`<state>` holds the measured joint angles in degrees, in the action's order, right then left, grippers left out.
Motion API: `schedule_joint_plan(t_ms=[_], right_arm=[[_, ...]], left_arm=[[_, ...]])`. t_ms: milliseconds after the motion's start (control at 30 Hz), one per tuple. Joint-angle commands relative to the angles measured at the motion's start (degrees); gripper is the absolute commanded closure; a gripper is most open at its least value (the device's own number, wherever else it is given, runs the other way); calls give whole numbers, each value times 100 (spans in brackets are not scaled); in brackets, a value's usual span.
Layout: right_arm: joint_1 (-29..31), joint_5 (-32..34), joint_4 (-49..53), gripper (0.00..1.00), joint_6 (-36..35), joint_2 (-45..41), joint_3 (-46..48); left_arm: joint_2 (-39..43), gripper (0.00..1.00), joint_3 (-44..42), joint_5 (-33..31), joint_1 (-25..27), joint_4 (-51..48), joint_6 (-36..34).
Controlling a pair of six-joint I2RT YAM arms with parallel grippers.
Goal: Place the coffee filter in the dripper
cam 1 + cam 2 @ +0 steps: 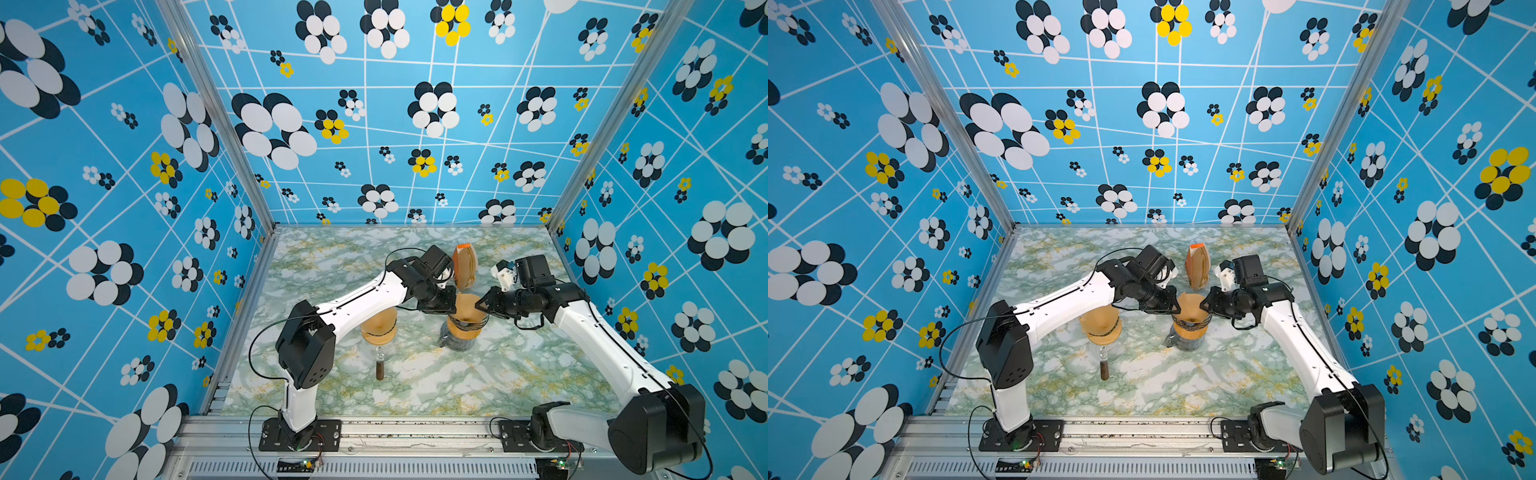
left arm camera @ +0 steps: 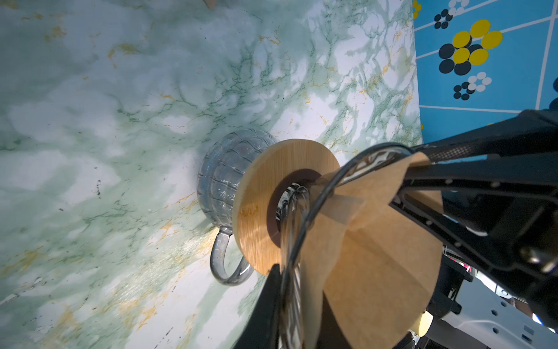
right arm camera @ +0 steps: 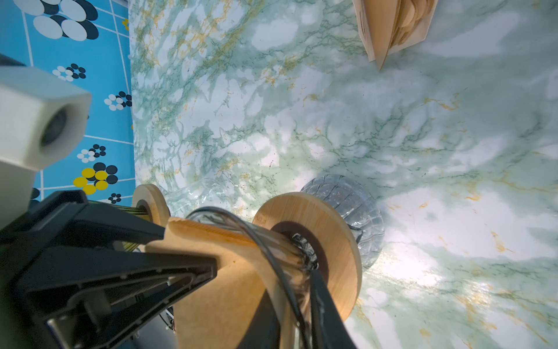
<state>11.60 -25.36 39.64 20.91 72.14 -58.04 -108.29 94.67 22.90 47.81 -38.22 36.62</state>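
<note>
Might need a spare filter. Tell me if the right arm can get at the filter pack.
Probably yes. The pack stands just behind the dripper, near the right gripper, with nothing between. But that gripper is part open around the filter's edge, so it must move clear first.

Green-marble tabletop (image 1: 457, 386), blue floral walls (image 1: 124, 166). Wooden filter holder (image 1: 465, 266) upright near back; small brown cylinder (image 1: 380, 370) left of centre.

Top views overhead, wrist views close, seemingly sharing dripper (image 2: 256, 196)

Both end effectors (image 1: 455, 305) (image 1: 478, 306) slightly open, tips inward
</note>
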Motion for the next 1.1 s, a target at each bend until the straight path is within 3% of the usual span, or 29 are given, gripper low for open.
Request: schedule_joint_plan(t_ms=[0, 200, 367, 767, 900, 1067], right_arm=[[27, 31, -148, 79, 73, -82, 126], [27, 83, -164, 77, 102, -203, 206], [27, 110, -149, 72, 121, -366, 146], [36, 221, 409, 42, 4, -523, -167], [103, 390, 691, 35, -41, -604, -298], [377, 823, 1157, 29, -98, -523, -555]], left_arm=[[174, 83, 13, -207, 36, -86, -150], [155, 82, 96, -245, 53, -192, -209], [179, 72, 129, -246, 151, -222, -244], [194, 58, 324, -337, 172, -402, -347], [376, 47, 360, -448, 95, -533, -465], [237, 48, 739, -313, 57, -825, -1022]])
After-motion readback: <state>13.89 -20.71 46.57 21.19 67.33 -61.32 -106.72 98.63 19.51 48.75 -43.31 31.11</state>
